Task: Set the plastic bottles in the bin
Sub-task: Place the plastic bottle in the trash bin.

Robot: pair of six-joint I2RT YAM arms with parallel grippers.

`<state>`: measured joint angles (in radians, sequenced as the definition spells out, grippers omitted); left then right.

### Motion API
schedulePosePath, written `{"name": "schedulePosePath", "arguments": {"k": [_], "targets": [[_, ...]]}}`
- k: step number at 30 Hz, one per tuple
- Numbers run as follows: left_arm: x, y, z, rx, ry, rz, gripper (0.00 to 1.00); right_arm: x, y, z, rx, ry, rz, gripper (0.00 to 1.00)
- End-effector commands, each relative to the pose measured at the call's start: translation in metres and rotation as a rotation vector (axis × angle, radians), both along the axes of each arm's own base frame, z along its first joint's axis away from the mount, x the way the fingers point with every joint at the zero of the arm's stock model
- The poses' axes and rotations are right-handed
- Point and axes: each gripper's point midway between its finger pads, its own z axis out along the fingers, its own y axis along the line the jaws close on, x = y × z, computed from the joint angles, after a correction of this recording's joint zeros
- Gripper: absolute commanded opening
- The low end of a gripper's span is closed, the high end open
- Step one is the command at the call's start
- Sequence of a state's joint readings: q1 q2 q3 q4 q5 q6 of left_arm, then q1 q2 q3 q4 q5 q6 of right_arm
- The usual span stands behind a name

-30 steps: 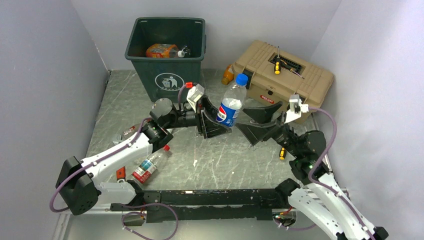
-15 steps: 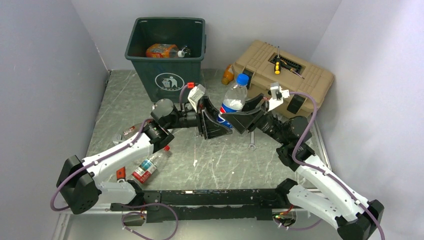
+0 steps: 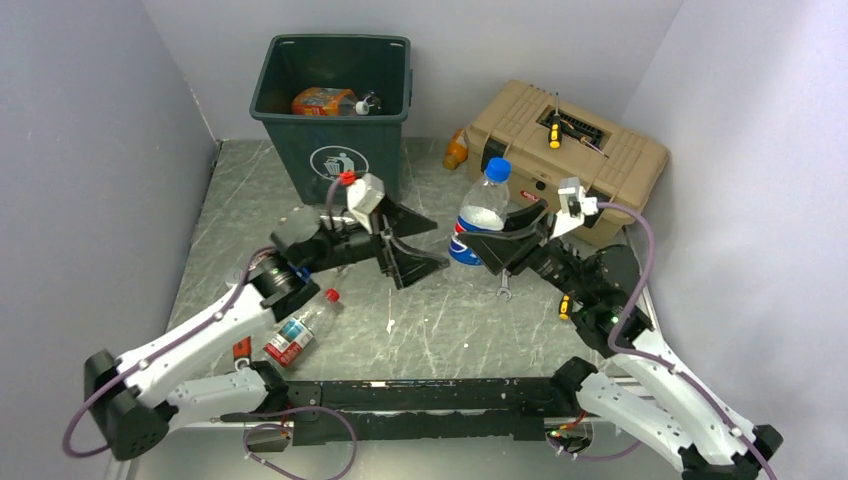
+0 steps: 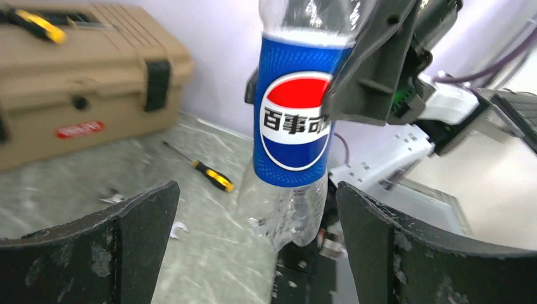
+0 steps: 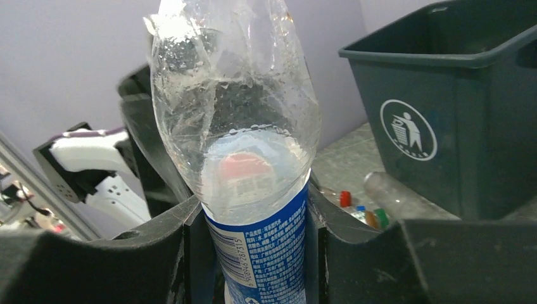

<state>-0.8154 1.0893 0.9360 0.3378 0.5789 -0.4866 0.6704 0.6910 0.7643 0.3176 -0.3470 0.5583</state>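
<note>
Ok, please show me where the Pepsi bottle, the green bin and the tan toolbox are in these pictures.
Pepsi bottle (image 4: 291,126): left wrist view, on its blue label.
green bin (image 3: 305,150): top external view, on its front wall, left of the white symbol.
tan toolbox (image 3: 622,162): top external view, on the right part of its lid.

- top view: bright, even light from overhead; the grey table carries pale streaks of sheen, strongest toward 11 o'clock.
- shadows are soft and short; a faint one lies at the foot of the bin on its 6 o'clock side.
- left wrist view: the bottle label is fairly sharp; the toolbox at 10 o'clock is soft and slightly smeared; the background at 3 o'clock washes out to white.
- right wrist view: small highlights glint on the bottle's crumpled clear plastic; the frame from 5 to 8 o'clock is dark and out of focus.
</note>
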Motion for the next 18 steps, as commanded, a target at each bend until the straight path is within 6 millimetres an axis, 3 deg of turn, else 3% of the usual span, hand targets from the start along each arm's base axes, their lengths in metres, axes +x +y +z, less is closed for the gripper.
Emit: {"name": "schedulePosePath", "arguments": {"k": [1,4,6,9,12,18], "targets": [[0.014,0.045,0.062,-0.037,-0.233,0.25,1.0,0.001,-0.017,-0.011,-0.111,-0.027,-0.102,0.35],[0.011,0.048,0.102,-0.063,-0.258,0.236,0.99,0.003,-0.02,-0.026,-0.164,-0.009,-0.118,0.35],[0.002,0.038,0.127,-0.08,-0.252,0.155,0.99,0.002,-0.019,-0.03,-0.173,-0.007,-0.112,0.34],[-0.007,0.017,0.15,-0.105,-0.215,0.012,1.0,0.001,-0.013,-0.033,-0.182,-0.004,-0.078,0.34],[-0.005,-0.003,0.148,-0.099,-0.153,-0.085,1.0,0.0,-0.008,-0.033,-0.186,-0.002,-0.052,0.34],[0.015,-0.026,0.128,-0.053,-0.044,-0.088,1.0,0.0,-0.005,-0.032,-0.191,-0.005,-0.038,0.34]]}}
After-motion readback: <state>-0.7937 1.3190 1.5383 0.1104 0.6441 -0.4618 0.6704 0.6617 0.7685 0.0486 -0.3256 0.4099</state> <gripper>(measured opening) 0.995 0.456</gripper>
